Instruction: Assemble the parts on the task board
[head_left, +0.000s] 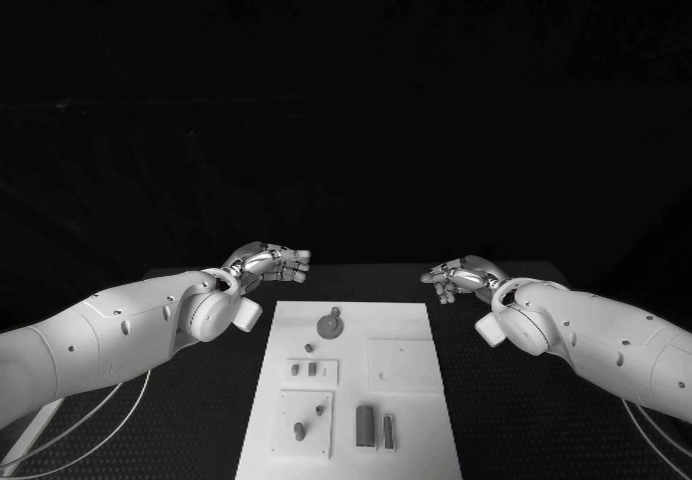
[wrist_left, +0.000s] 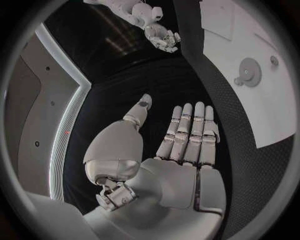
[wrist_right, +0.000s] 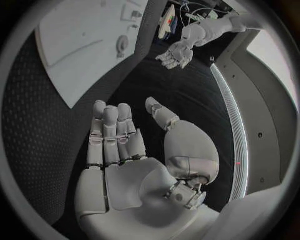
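The white task board (head_left: 404, 330) lies in the middle of the black table. On it I see a round grey part (head_left: 330, 323) near the far end, small pegs (head_left: 303, 369) in a left plate, two pegs (head_left: 300, 431) in a nearer plate, and two upright grey blocks (head_left: 375, 427) near the front. My left hand (head_left: 271, 264) hovers beyond the board's far left corner, fingers straight and apart, holding nothing (wrist_left: 181, 145). My right hand (head_left: 459, 277) hovers off the far right corner, also flat and empty (wrist_right: 119, 145). The round part (wrist_left: 248, 71) (wrist_right: 122, 44) shows in both wrist views.
A square raised plate (head_left: 401, 364) sits on the board's right half. Black table surface (head_left: 202, 400) lies on either side of the board. Cables (head_left: 87, 420) run beside my left arm at the table's near left.
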